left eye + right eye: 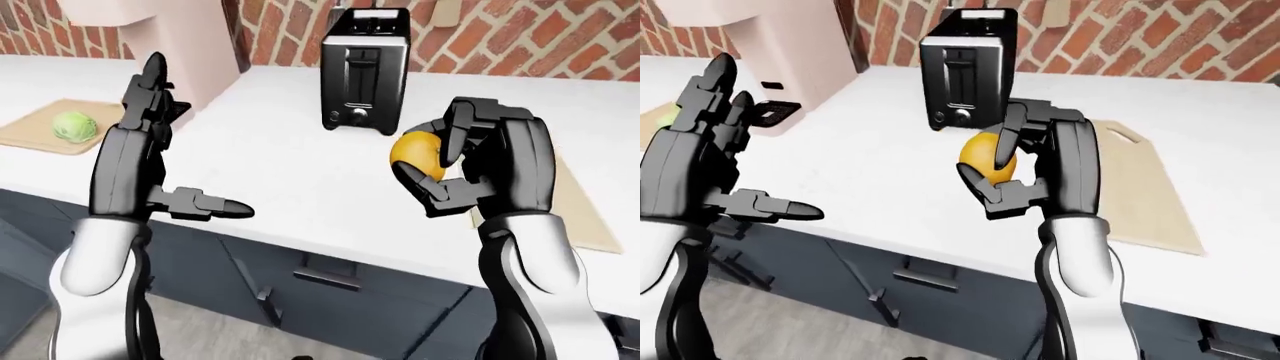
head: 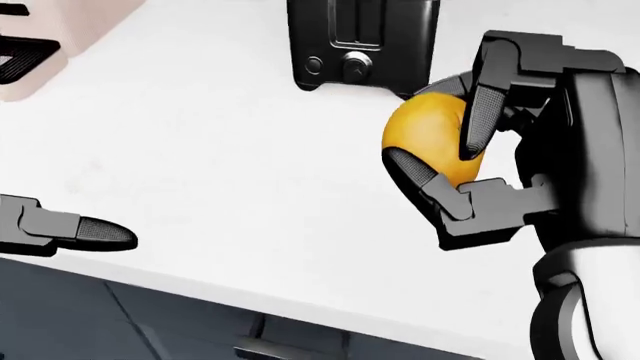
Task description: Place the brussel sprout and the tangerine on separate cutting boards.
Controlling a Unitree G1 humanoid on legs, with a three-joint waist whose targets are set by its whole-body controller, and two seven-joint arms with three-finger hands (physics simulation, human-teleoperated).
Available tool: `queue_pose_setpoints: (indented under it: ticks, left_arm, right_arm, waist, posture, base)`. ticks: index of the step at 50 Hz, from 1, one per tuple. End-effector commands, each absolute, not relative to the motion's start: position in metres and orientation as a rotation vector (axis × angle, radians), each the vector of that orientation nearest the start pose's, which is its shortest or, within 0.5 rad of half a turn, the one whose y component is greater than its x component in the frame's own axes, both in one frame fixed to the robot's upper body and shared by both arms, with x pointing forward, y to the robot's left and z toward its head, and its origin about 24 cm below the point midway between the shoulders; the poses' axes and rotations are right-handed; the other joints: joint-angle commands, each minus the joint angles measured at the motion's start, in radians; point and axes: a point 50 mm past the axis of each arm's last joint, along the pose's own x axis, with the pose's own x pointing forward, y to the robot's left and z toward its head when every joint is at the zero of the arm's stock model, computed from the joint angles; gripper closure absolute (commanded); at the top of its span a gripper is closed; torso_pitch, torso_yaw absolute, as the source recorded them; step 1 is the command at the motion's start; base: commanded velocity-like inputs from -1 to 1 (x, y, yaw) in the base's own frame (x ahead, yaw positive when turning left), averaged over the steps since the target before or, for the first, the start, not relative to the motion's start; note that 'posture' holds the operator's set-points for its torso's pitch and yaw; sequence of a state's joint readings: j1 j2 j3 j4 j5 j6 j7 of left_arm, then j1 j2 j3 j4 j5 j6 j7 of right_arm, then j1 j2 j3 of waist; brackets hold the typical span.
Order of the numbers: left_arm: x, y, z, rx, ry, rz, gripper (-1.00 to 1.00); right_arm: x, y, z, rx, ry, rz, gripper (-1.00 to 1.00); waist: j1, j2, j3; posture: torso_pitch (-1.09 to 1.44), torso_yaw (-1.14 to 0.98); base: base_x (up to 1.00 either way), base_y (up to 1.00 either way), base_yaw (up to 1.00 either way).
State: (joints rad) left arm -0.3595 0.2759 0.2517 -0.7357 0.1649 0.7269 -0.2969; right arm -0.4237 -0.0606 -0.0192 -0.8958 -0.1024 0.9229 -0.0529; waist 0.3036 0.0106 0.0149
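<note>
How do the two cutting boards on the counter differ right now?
The left cutting board carries the brussel sprout; the right cutting board is bare. The left one lies beside the beige appliance, the right one just behind the right hand holding the tangerine. Both are light wood, flat on the white counter.

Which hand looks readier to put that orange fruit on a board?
Right. The right hand already grips the tangerine beside the bare cutting board. The left hand is open, and the brussel sprout occupies the other board.
</note>
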Motion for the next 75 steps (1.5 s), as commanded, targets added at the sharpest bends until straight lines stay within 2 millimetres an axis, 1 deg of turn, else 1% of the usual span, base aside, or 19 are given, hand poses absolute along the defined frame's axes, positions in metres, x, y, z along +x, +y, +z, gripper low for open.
queue_pose_setpoints:
  ticks: [1,9,10,13,17,19,20,21,23,30,36,40,41,44,49,50,61,72,75]
  left_arm:
    - [0.2393,0.2007,0.2449,0.400,-0.411,0.052,-1.00]
    - [0.2402,0.2003,0.2447,0.404,-0.409,0.051,-1.00]
    - [0.2403,0.2004,0.2453,0.405,-0.410,0.051,-1.00]
    - [0.2401,0.2002,0.2460,0.408,-0.411,0.051,-1.00]
    - [0.2405,0.1994,0.2472,0.409,-0.414,0.048,-1.00]
    - [0.2412,0.1990,0.2474,0.409,-0.415,0.048,-1.00]
    - [0.2413,0.1988,0.2475,0.410,-0.415,0.047,-1.00]
    - [0.2409,0.1991,0.2477,0.410,-0.416,0.048,-1.00]
    - [0.2400,0.1989,0.2467,0.411,-0.414,0.047,-1.00]
    - [0.2396,0.1990,0.2455,0.411,-0.414,0.049,-1.00]
    - [0.2393,0.1992,0.2443,0.411,-0.412,0.049,-1.00]
    - [0.2399,0.1991,0.2430,0.411,-0.410,0.049,-1.00]
    - [0.2402,0.1991,0.2428,0.411,-0.410,0.049,-1.00]
    - [0.2409,0.1988,0.2425,0.413,-0.409,0.049,-1.00]
    - [0.2409,0.1986,0.2429,0.412,-0.409,0.048,-1.00]
    - [0.2411,0.1985,0.2429,0.413,-0.409,0.047,-1.00]
    - [0.2417,0.1981,0.2450,0.413,-0.412,0.045,-1.00]
    - [0.2408,0.1987,0.2423,0.414,-0.408,0.046,-1.00]
    - [0.2407,0.1988,0.2414,0.415,-0.406,0.047,-1.00]
  right_arm:
    - [0.2277,-0.1413,0.2512,-0.086,-0.464,-0.056,1.00]
    - [0.2288,-0.1415,0.2510,-0.076,-0.458,-0.057,1.00]
    - [0.2292,-0.1412,0.2509,-0.075,-0.458,-0.056,1.00]
    - [0.2296,-0.1412,0.2511,-0.071,-0.458,-0.056,1.00]
    - [0.2294,-0.1407,0.2526,-0.071,-0.459,-0.053,1.00]
    - [0.2289,-0.1408,0.2529,-0.074,-0.462,-0.053,1.00]
    - [0.2292,-0.1412,0.2528,-0.074,-0.458,-0.056,1.00]
    - [0.2288,-0.1410,0.2531,-0.070,-0.459,-0.055,1.00]
    - [0.2293,-0.1411,0.2523,-0.074,-0.455,-0.057,1.00]
    - [0.2295,-0.1398,0.2512,-0.098,-0.458,-0.056,1.00]
    - [0.2305,-0.1396,0.2474,-0.096,-0.448,-0.055,1.00]
    - [0.2301,-0.1392,0.2468,-0.108,-0.450,-0.056,1.00]
    - [0.2308,-0.1394,0.2468,-0.107,-0.448,-0.056,1.00]
    - [0.2308,-0.1388,0.2457,-0.107,-0.451,-0.054,1.00]
    - [0.2319,-0.1391,0.2467,-0.106,-0.451,-0.057,1.00]
    - [0.2318,-0.1392,0.2469,-0.103,-0.451,-0.056,1.00]
    - [0.2339,-0.1364,0.2481,-0.114,-0.448,-0.048,1.00]
    - [0.2353,-0.1367,0.2459,-0.101,-0.438,-0.049,1.00]
    - [0.2354,-0.1371,0.2439,-0.096,-0.435,-0.049,1.00]
  waist:
    - [0.000,-0.003,-0.016]
    - [-0.005,0.034,-0.041]
    - [0.003,0.020,-0.033]
    - [0.005,0.053,-0.069]
    - [0.008,0.002,-0.020]
    - [0.000,-0.076,-0.039]
    - [-0.017,-0.037,-0.021]
    - [-0.004,-0.035,0.014]
    - [0.001,-0.048,0.007]
    - [0.046,-0.008,0.016]
    - [0.065,0.027,0.007]
    - [0.064,0.087,-0.041]
    - [0.066,0.056,0.003]
    - [0.052,0.042,-0.013]
    - [0.057,-0.045,0.000]
    - [0.081,-0.031,-0.027]
    - [0.136,0.002,-0.040]
    - [0.146,0.000,-0.056]
    - [0.116,0.020,-0.020]
  posture:
    - [0.00,0.37]
    - [0.00,0.37]
    - [0.00,0.37]
    - [0.00,0.37]
    - [0.00,0.37]
    - [0.00,0.37]
    - [0.00,0.37]
    - [0.00,0.37]
    - [0.00,0.37]
    - [0.00,0.37]
    - [0.00,0.37]
    - [0.00,0.37]
    - [0.00,0.37]
    - [0.00,0.37]
    - [0.00,0.37]
    - [0.00,0.37]
    - [0.00,0.37]
    - [0.00,0.37]
    - [0.00,0.37]
  base:
    - [-0.21,-0.45,0.00]
    - [-0.21,-0.46,0.00]
    - [-0.20,-0.50,0.00]
    - [-0.21,-0.54,0.00]
    - [-0.20,-0.59,0.00]
    - [-0.11,-0.61,0.00]
    - [0.00,-0.28,0.00]
    - [0.00,0.00,0.00]
    - [0.00,0.00,0.00]
    - [0.00,0.00,0.00]
    - [0.00,0.00,0.00]
    - [0.06,0.00,0.00]
    - [0.19,0.00,0.00]
    - [0.20,0.00,0.00]
    - [0.14,0.00,0.00]
    - [0.00,0.00,0.00]
    - [0.00,0.00,0.00]
    - [0.01,0.00,0.00]
    - [0.17,0.00,0.00]
